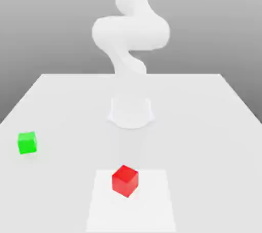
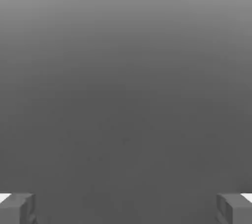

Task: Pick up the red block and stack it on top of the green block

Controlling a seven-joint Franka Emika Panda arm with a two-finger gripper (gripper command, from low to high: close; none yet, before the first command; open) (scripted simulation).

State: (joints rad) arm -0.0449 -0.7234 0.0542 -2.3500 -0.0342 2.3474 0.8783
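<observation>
Smooth, matt, plastic-looking red block (image 1: 125, 181) and green block (image 1: 27, 143).

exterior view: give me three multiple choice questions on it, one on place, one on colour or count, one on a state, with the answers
1. Where is the red block?
A) on the bright white patch
B) beyond the table's far edge
C) on top of the green block

2. How many coloured blocks are there?
A) one
B) two
C) four

3. How do the blocks stand?
A) stacked
B) side by side, touching
C) apart

Key:
1: A, the red block sits within the white patch.
2: B, one red and one green block.
3: C, bare table lies between them.
</observation>
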